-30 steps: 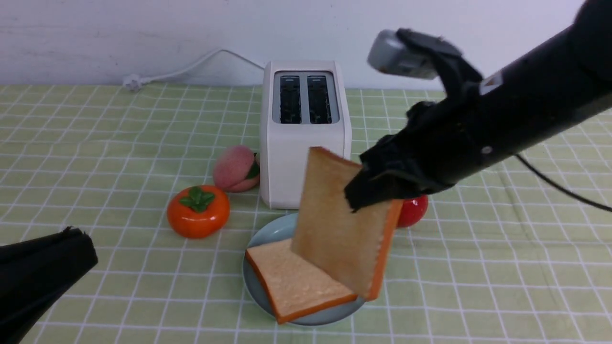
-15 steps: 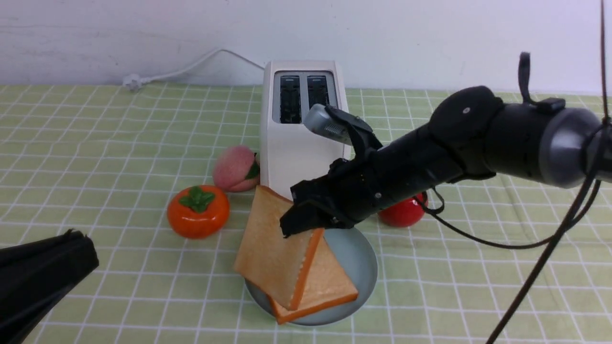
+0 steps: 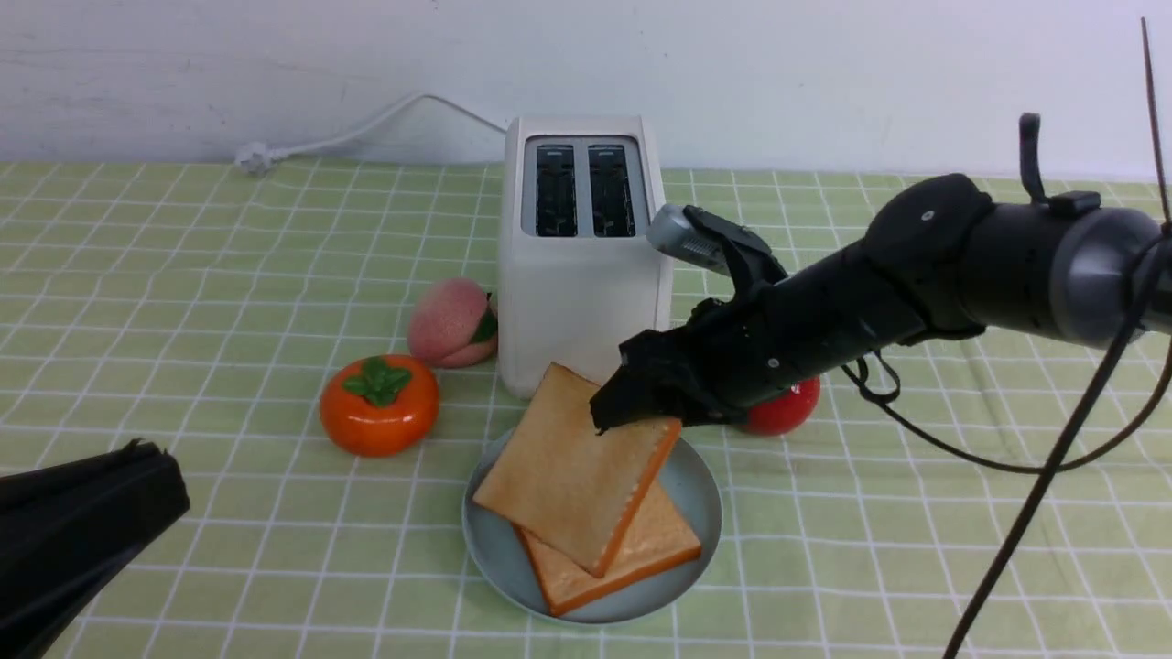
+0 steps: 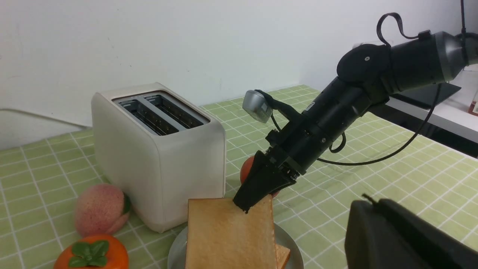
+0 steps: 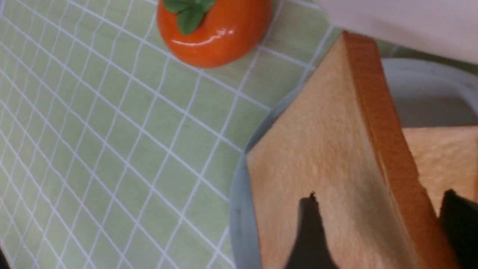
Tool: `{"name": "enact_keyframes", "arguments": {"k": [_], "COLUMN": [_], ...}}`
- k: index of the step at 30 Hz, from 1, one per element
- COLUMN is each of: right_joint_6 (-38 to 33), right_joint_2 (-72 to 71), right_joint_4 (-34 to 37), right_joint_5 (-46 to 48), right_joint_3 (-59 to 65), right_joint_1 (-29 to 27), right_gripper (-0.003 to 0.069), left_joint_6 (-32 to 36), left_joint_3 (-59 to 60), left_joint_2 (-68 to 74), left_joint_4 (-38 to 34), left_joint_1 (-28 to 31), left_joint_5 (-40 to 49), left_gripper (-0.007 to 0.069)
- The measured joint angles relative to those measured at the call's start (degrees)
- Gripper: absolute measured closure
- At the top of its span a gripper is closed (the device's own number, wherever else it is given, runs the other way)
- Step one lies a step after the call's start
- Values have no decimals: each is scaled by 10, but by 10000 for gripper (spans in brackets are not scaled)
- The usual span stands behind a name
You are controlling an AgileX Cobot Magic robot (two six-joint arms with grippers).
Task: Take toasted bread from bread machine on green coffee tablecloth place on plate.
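Now the right gripper (image 3: 623,416), jaws spread, straddles the raised far corner of the upper toast slice (image 3: 572,471), which leans on the lower slice (image 3: 650,554) on the plate (image 3: 494,549). Best to withdraw straight back without dragging it.

Toasted bread (image 5: 328,149) on plate (image 5: 239,213), seemingly loose inside right gripper (image 5: 381,194)

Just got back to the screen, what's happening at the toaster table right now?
The right gripper has its fingers open astride the back edge of a thick golden toast slice, which rests tilted on a second slice lying flat on the round pale blue-green plate. The boxy white toaster behind shows both slots empty. The left gripper sits shut, off to the side, touching nothing.
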Motion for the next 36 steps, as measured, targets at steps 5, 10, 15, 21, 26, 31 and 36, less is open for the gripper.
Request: {"name": "enact_keyframes", "arguments": {"k": [5, 10, 15, 21, 26, 31, 36], "right_joint_6": [4, 82, 164, 234, 271, 308, 337], "right_joint_2": [-36, -151, -274, -420, -542, -656, -797], "right_joint_4": [-56, -202, -347, -449, -452, -452, -454], "right_joint_5": [33, 95, 189, 277, 281, 265, 204], "right_joint_3": [0, -9, -10, 24, 111, 218, 340], "right_joint_1": [-30, -45, -45, -45, -45, -45, -45], "right_gripper": [90, 161, 331, 565, 652, 659, 659], "left_joint_6": [0, 0, 0, -18, -20, -22, -22], "left_joint_3": [0, 0, 0, 0, 4, 44, 125], "left_joint_2": [0, 0, 0, 0, -11, -61, -141], "left_joint_4": [0, 8, 14, 15, 15, 14, 13], "left_joint_1": [0, 0, 0, 0, 0, 0, 0], "left_joint_5": [0, 0, -5, -33, -48, -57, -86], "left_gripper": [638, 638, 638, 638, 638, 638, 638]}}
